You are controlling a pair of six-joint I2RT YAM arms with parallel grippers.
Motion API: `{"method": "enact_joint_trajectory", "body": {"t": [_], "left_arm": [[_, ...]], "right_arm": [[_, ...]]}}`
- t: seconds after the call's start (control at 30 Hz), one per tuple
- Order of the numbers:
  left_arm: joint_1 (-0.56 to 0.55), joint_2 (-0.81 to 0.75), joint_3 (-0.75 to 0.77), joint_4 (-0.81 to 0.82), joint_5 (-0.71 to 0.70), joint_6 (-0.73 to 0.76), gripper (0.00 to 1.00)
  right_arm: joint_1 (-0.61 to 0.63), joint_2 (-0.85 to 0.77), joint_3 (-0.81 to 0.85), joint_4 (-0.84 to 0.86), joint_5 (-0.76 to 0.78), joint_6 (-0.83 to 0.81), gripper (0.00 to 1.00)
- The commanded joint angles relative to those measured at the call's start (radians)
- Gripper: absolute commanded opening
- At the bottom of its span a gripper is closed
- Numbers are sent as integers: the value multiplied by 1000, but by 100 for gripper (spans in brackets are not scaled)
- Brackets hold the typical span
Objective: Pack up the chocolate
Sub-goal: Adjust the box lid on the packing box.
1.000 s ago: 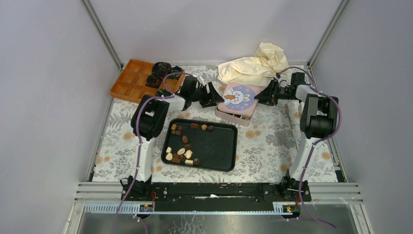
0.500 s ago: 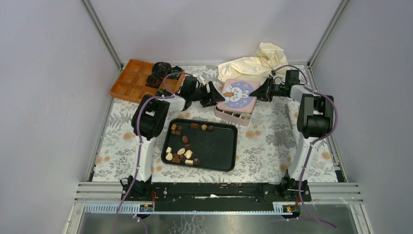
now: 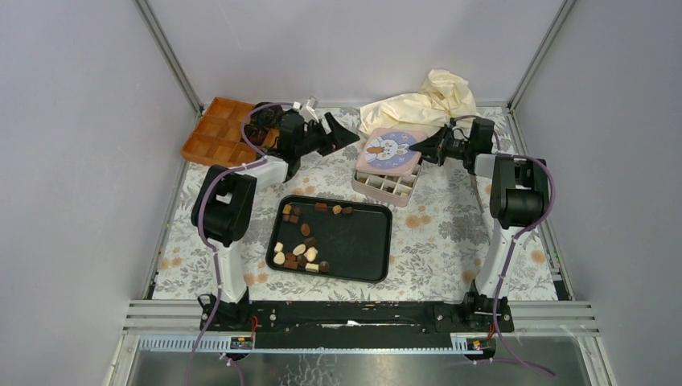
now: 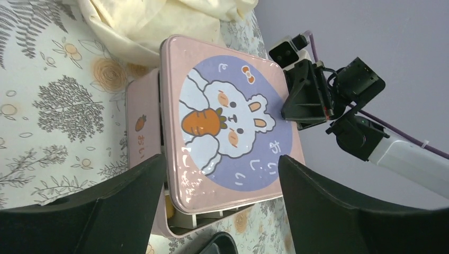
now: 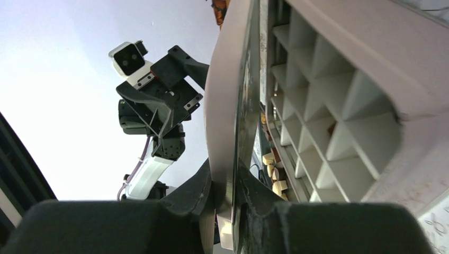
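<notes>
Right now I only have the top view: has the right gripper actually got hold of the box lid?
Observer: Yes. The right wrist view shows the right gripper pinching the lid by its edge.
Operator: Is that edge off the box?
Observer: Yes. A gap there exposes the divider cells inside the box.
Operator: And the left gripper?
Observer: The left wrist view shows the left gripper open, with its fingers apart from the lid.

Chocolate (image 3: 299, 251): small loose pieces, dark brown, tan and cream-white; round, oval, square. Some are in the box's cells; most lie on the black tray (image 3: 362, 241), mainly left half. Tight cluster near the front-left corner, looser scatter along the far edge. Roughly fifteen, too small to count surely.
</notes>
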State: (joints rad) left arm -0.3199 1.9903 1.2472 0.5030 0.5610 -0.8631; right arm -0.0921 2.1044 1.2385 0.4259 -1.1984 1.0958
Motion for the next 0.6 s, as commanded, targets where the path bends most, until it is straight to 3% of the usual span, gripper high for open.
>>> {"method": "enact_joint_trajectory", "body": {"t": [0.0, 0.27, 0.57], "left_arm": [[16, -22, -35, 59, -35, 18, 85], [18, -18, -49, 36, -36, 44, 86], [16, 73, -9, -3, 20, 50, 86]], "right_arm": [[42, -98, -15, 199, -39, 152, 7], [87, -103, -39, 98, 21, 67, 7], [88, -125, -2, -213, 92, -254, 8]]}}
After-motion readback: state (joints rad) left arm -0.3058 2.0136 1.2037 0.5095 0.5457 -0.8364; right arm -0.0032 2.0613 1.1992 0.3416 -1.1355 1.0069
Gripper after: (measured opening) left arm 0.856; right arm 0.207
